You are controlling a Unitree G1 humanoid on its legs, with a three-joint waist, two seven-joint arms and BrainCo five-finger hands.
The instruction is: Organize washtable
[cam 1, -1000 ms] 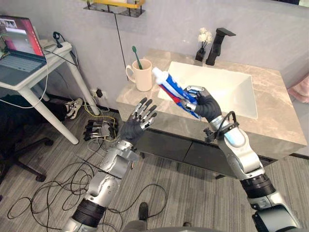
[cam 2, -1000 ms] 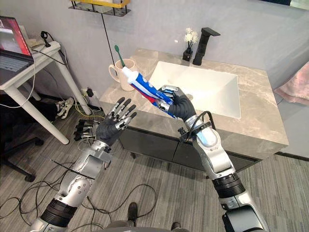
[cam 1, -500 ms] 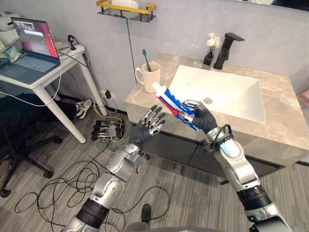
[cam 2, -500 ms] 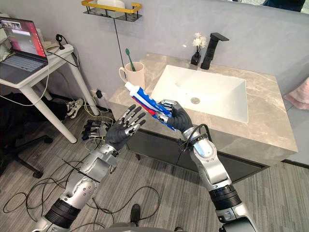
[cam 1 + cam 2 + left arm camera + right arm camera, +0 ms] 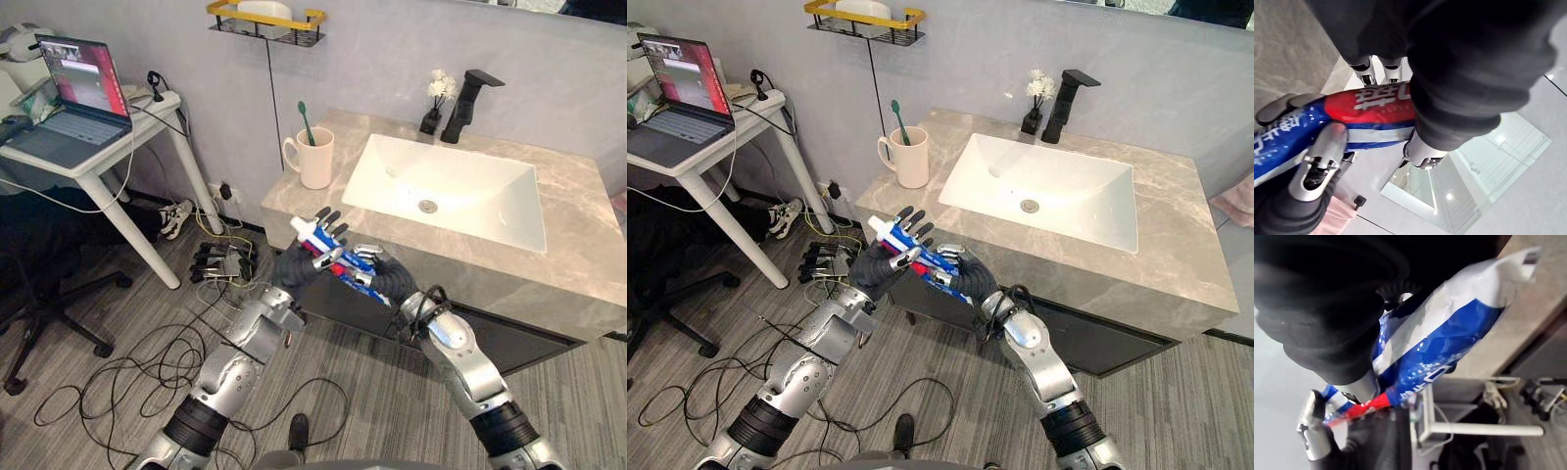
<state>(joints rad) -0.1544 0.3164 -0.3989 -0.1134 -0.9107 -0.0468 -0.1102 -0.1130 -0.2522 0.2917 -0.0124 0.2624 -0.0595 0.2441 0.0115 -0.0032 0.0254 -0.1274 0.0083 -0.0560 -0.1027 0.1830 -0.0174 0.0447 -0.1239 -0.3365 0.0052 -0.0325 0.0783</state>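
- Fingers point(image 5: 370, 257) of my right hand point(image 5: 390, 286) are curled round the tube point(image 5: 338, 262). It sits low in the middle of the head views, just in front of the counter point(image 5: 588, 284) edge and below the cup point(image 5: 315, 157).
- My left hand point(image 5: 294, 269) meets it from the lower left. Its fingers point(image 5: 329, 221) stand fairly straight and a little spread behind the cap end, touching the tube. In the left wrist view the tube lies across between fingers and thumb, which as far as I can judge are not closed round it.
- I reckon the step in hand is passing the tube from right to left, so it can join the toothbrush point(image 5: 305, 116) in the cup.
- To do it well, I'd curl the left fingers and thumb firmly onto the tube near the cap before the right lets go. It looks soft and slick, and I'd expect it to sag or slide out of a loose pinch.
- I'd loosen the right hand slowly. The tube seems to hang off the counter, so a slip would likely mean a drop to the floor.
- I'd then carry it up to the cup, cap end leading, without knocking the toothbrush.
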